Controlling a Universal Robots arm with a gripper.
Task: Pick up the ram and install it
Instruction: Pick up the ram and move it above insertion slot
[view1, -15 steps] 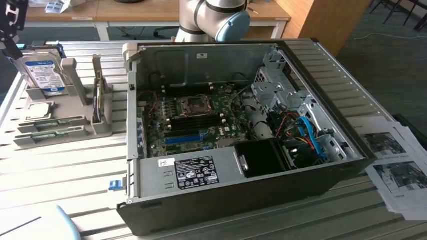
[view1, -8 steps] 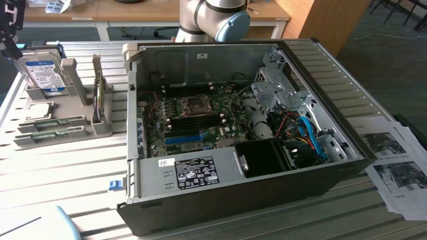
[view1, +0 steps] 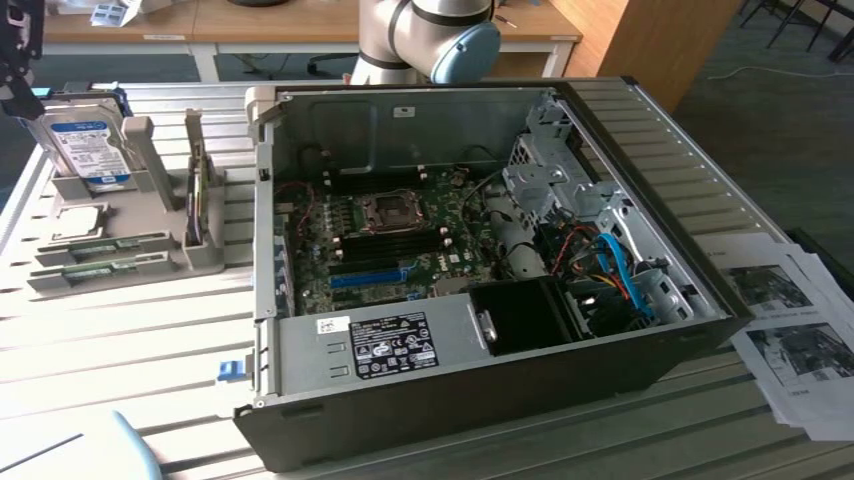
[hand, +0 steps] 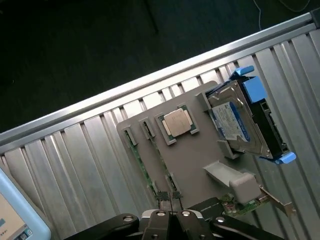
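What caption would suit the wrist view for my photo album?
Shut gripper hovering over a grey holder with ram strips, a chip and a hard drive.

No readable text, even on case label

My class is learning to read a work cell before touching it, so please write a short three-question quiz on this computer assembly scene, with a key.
1. True or false: the hard drive sits in the grey holder that also carries the processor chip.
2. Where are the ram strips now? A: plugged into the motherboard. B: in the grey holder. C: on the printed papers.
3. Fill in: above the holder, the end effector is ____ (open or shut).

Key: 1 true; 2 B; 3 shut.
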